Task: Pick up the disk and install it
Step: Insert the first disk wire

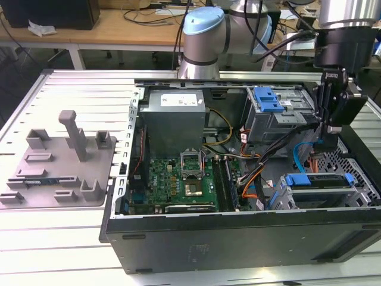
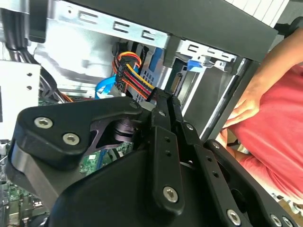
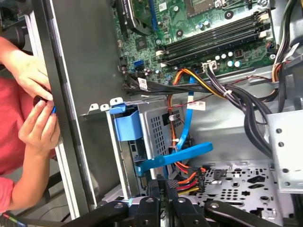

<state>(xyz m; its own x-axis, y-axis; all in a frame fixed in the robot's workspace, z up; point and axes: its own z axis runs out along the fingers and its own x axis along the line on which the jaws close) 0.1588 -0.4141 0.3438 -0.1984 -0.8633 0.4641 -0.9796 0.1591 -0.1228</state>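
A black sheet-metal computer case [image 1: 238, 238] lies open on a ribbed aluminium table [image 1: 71, 238], showing a green circuit board [image 1: 178, 179] and a grey power-supply box [image 1: 175, 116] whose white label is too small to read. The disk [image 1: 318, 180], rimmed by its glossy bright blue plastic carrier, sits slotted in the perforated grey metal cage at the case's corner on the exterior view's right; the first wrist view shows its blue end [image 3: 125, 124] in that cage. The matte black gripper [image 1: 326, 126] hangs over that corner, fingers nearly closed in both wrist views [image 2: 164, 97] [image 3: 162, 183]. A person's hands [image 3: 35, 118] hold a small object beyond the case wall.
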